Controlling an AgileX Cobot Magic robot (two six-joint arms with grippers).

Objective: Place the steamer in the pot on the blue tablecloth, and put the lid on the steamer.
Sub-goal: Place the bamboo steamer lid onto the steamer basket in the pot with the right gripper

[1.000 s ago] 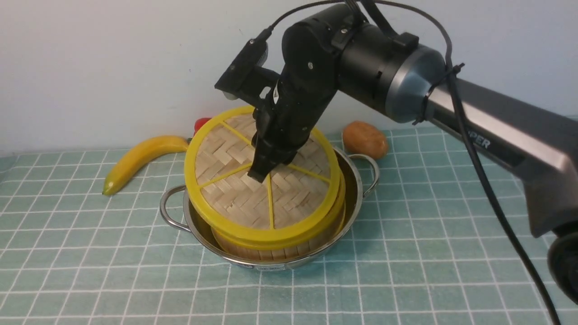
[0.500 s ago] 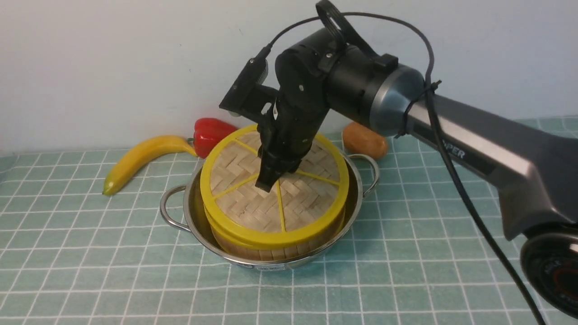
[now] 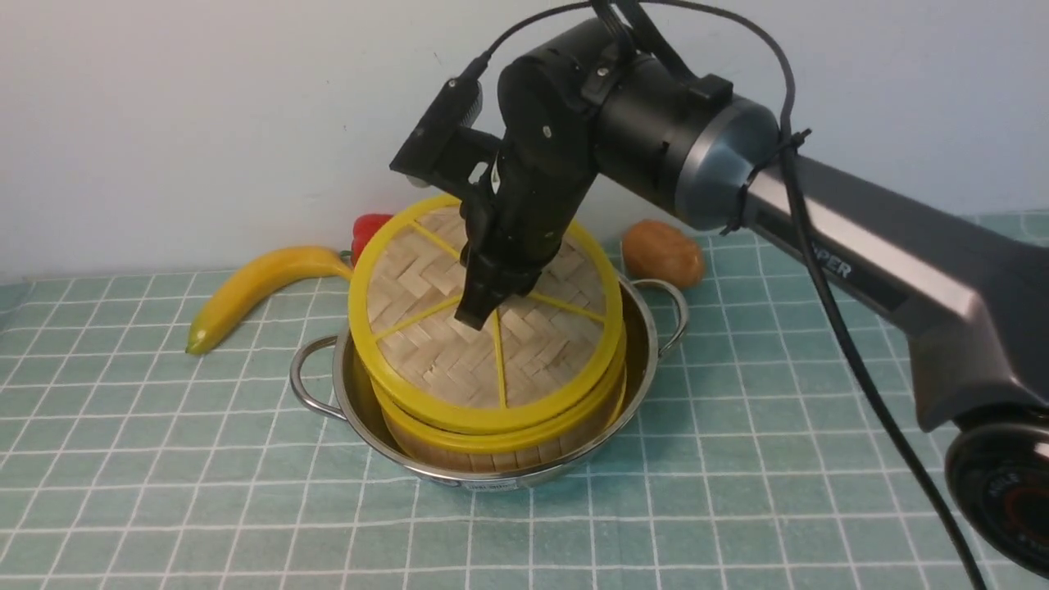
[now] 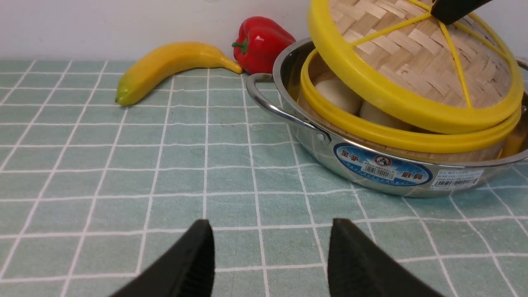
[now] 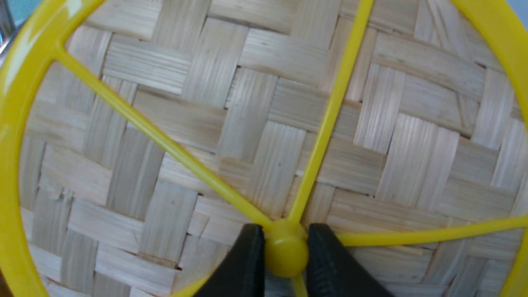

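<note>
Hanging tilted from right gripper (image 5: pixel 286 246), lid (image 3: pixel 434 352) sits above steamer (image 3: pixel 492 440)

Staged kitchen tabletop: blue tablecloth (image 3: pixel 737 492), pot (image 3: pixel 508 478), banana (image 3: pixel 254 287), bare wall (image 3: pixel 164 106).

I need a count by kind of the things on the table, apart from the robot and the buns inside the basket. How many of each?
Loose foods: 3 (banana, red pepper, potato)
Cookware: 3 (pot, steamer, lid)
Total: 6
</note>
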